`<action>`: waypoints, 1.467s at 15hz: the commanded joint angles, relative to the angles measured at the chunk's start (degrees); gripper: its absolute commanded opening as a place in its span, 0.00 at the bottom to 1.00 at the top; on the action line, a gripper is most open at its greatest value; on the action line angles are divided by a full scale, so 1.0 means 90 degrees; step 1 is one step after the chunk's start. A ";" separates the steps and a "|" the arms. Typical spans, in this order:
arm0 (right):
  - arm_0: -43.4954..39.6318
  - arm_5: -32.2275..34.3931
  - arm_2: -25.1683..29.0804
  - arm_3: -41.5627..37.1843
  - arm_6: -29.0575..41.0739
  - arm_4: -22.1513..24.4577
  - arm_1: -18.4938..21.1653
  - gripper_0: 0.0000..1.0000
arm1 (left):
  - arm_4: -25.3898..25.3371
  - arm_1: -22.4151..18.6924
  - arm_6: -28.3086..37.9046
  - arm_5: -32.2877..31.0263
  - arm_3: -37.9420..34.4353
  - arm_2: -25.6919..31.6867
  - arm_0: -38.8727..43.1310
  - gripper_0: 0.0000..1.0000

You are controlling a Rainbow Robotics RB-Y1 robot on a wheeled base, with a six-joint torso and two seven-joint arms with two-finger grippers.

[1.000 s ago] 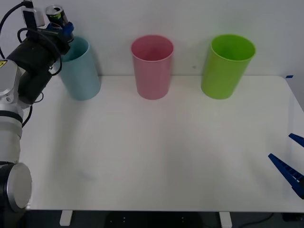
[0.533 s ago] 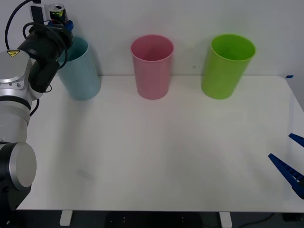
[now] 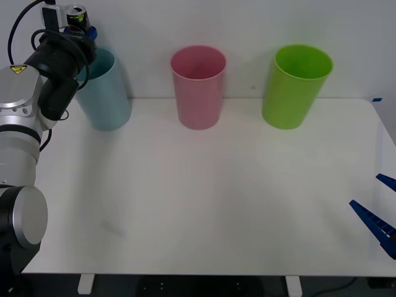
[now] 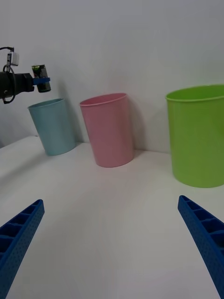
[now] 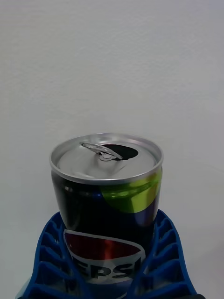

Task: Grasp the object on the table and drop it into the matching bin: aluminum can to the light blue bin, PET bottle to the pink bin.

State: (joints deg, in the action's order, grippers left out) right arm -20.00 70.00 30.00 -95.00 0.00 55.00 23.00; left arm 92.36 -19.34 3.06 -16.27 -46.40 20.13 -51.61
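Observation:
My left gripper (image 3: 80, 28) is raised at the far left of the table, shut on the aluminum can (image 3: 75, 15), a small dark can with a silver top. It holds the can upright just above the far rim of the light blue bin (image 3: 106, 93). Up close, the can (image 5: 107, 196) shows its pull-tab opening and a green mark, with blue fingers (image 5: 51, 252) wrapped round its lower half. From the right wrist, the can (image 4: 42, 72) hangs above the light blue bin (image 4: 52, 126). The pink bin (image 3: 198, 86) stands mid-table. My right gripper (image 3: 378, 213) is open, parked low at the right edge.
A lime green bin (image 3: 296, 85) stands right of the pink one, all three in a row along the back of the white table (image 3: 216, 204). A white wall rises directly behind the bins.
The left arm has swung slightly inward over the past second, keeping the can over the light blue bin's rim. It has barely moved in the last half second.

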 commanded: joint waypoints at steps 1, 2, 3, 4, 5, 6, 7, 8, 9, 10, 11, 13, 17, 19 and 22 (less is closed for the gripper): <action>0.0000 0.0000 0.0000 0.0000 0.0000 0.0000 0.0000 1.00 | -0.0135 0.0000 0.0012 0.0079 -0.0001 -0.0078 0.0002 1.00; 0.0000 0.0000 0.0000 0.0000 0.0000 0.0000 0.0000 1.00 | -0.0184 0.0000 0.0022 0.0079 -0.0001 -0.0107 0.0002 1.00; 0.0000 0.0000 0.0000 0.0000 0.0000 0.0000 0.0000 1.00 | -0.0242 0.0000 0.0041 0.0079 -0.0001 -0.0127 0.0011 1.00; 0.0000 0.0000 0.0000 0.0000 0.0000 0.0000 0.0000 1.00 | -0.0281 0.0000 0.0061 0.0079 -0.0001 -0.0146 0.0011 1.00; 0.0000 0.0000 0.0000 0.0000 0.0000 0.0000 0.0000 1.00 | -0.0330 0.0000 0.0061 0.0079 -0.0001 -0.0156 0.0031 1.00; 0.0000 0.0000 0.0000 0.0000 0.0000 0.0000 0.0000 1.00 | -0.0438 0.0000 0.0051 0.0079 -0.0001 -0.0176 0.0041 1.00; 0.0000 0.0000 0.0000 0.0000 0.0000 0.0000 0.0000 1.00 | -0.0535 0.0000 0.0032 0.0079 -0.0001 -0.0205 0.0060 1.00; 0.0000 0.0000 0.0000 0.0000 0.0000 0.0000 0.0000 1.00 | -0.0613 0.0000 0.0022 0.0079 -0.0001 -0.0225 0.0070 1.00; 0.0000 0.0000 0.0000 0.0000 0.0000 0.0000 0.0000 1.00 | -0.0721 -0.0019 0.0012 0.0060 -0.0010 -0.0234 0.0099 1.00; 0.0000 0.0000 0.0000 0.0000 0.0000 0.0000 0.0000 1.00 | -0.0906 -0.0068 -0.0017 -0.0077 -0.0001 -0.0254 0.0148 1.00; 0.0000 0.0000 0.0000 0.0000 0.0000 0.0000 0.0000 1.00 | -0.1180 -0.0156 -0.0037 -0.0321 -0.0020 -0.0293 0.0256 1.00; 0.0000 0.0000 0.0000 0.0000 0.0000 0.0000 0.0000 1.00 | -0.1707 -0.0351 -0.0056 -0.0536 -0.0235 -0.0488 0.0510 1.00; 0.0000 0.0000 0.0000 0.0000 0.0000 0.0000 0.0000 1.00 | -0.3191 -0.0810 -0.0027 -0.0595 -0.1241 -0.1230 0.1506 1.00; 0.0000 0.0000 0.0000 0.0000 0.0000 0.0000 0.0000 1.00 | -0.3768 -0.1123 -0.0017 -0.0741 -0.1817 -0.1436 0.2072 1.00; 0.0000 0.0000 0.0000 0.0000 0.0000 0.0000 0.0000 1.00 | -0.4295 -0.1445 -0.0037 -0.1142 -0.2422 -0.1465 0.2804 1.00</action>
State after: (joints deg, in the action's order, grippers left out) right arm -20.00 70.00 30.00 -95.00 0.00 55.00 23.00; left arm 54.69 -31.74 2.89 -25.35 -67.15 6.78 -27.80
